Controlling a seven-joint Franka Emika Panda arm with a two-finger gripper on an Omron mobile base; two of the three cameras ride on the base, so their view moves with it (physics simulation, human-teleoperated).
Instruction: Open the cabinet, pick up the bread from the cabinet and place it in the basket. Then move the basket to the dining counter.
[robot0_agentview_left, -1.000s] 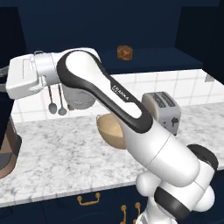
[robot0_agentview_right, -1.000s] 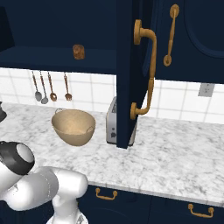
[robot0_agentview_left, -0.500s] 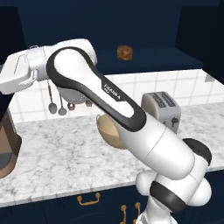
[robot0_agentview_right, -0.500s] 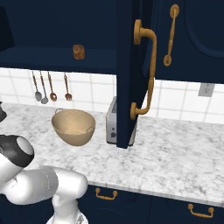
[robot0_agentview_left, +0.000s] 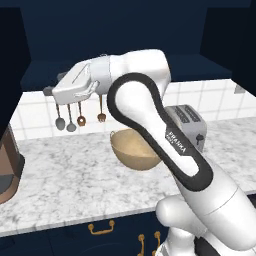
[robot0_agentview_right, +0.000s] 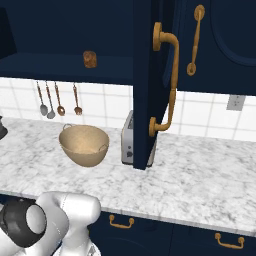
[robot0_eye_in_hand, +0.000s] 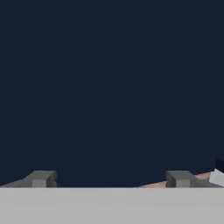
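The cabinet (robot0_agentview_right: 147, 75) has its right door swung open, edge-on, with a long brass handle (robot0_agentview_right: 169, 85). On its dark shelf sits the small brown bread (robot0_agentview_right: 90, 58). Below, the tan basket (robot0_agentview_right: 84, 145) (robot0_agentview_left: 131, 150) stands on the marbled worktop with nothing in it. My gripper (robot0_agentview_left: 52, 87) hangs high at the left in front of the open cabinet (robot0_agentview_left: 125, 30), pointing left. In the hand view its fingertips (robot0_eye_in_hand: 39, 178) stand wide apart against a dark navy surface, so the gripper (robot0_eye_in_hand: 109, 179) is open and holds nothing. The dining counter is out of view.
A silver toaster (robot0_agentview_left: 187, 122) (robot0_agentview_right: 128, 145) stands right of the basket, partly behind the open door. Utensils (robot0_agentview_left: 75, 117) hang on the tiled wall below my hand. A brown appliance (robot0_agentview_left: 7, 170) sits at the worktop's left end. Brass-handled drawers (robot0_agentview_right: 122, 222) run below.
My hand has swung right from the left edge of the left base view, and the arm now covers the bread there. Basket, bread and door have not moved.
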